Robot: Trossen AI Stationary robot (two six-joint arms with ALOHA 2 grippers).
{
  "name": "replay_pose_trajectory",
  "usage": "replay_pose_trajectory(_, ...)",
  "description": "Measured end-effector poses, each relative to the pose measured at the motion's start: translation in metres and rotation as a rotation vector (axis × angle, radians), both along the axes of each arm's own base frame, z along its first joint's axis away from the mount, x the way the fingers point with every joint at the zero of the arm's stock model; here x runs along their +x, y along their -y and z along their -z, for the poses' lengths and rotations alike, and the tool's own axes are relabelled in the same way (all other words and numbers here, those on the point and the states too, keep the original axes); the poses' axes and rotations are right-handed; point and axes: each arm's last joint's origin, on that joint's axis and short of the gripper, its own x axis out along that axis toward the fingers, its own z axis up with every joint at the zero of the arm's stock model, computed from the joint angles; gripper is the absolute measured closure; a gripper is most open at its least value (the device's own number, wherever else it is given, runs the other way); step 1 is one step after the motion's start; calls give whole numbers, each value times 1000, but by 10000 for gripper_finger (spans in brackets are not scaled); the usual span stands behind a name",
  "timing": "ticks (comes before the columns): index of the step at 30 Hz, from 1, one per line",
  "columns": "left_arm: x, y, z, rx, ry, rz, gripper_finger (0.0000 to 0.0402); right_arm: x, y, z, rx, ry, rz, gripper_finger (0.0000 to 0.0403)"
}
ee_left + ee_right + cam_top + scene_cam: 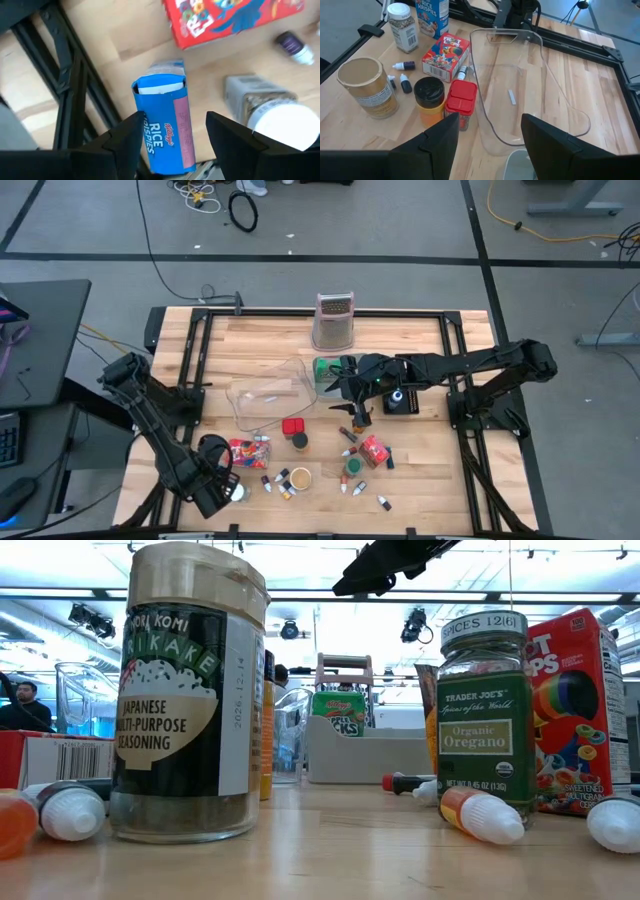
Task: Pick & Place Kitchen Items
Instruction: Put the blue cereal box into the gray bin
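High view first: I have the right gripper [343, 380] hovering near the middle of the wooden desk [400, 340], just at 3 o'clock from the clear plastic tray [268, 398] and at 6 o'clock from the tall metal grater [334, 321]. In the right wrist view its fingers [440, 142] stand wide apart and hold nothing, with the tray's rim below them. The left gripper [222, 485] sits at the desk's 7 o'clock corner; in the left wrist view its fingers [127, 137] are spread wide on either side of a blue Rice Krispies mini box [165, 125] standing upright, and I cannot tell whether they touch it. Just beside that box I see a red Froot Loops mini box [225, 17] and a white-capped glass spice jar [265, 107]. The rest of the kitchen items lie scattered along the 6 o'clock edge: a red-capped bottle [293, 427], a tan-lidded furikake jar [190, 690], a green-labelled oregano jar [487, 725] and small dropper bottles [482, 816].
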Motion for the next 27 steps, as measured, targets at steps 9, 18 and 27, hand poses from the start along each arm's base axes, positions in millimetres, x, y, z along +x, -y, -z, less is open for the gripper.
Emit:
replay_pose_trajectory(9,-6,4,0,4,-8,-11,178,0,0,0,1,0,0,179)
replay_pose_trajectory(18,-8,5,0,8,-3,-16,178,0,0,0,2,-1,-1,179)
replay_pose_trajectory(27,-9,3,6,22,-18,-18,178,0,0,0,5,-1,-6,179)
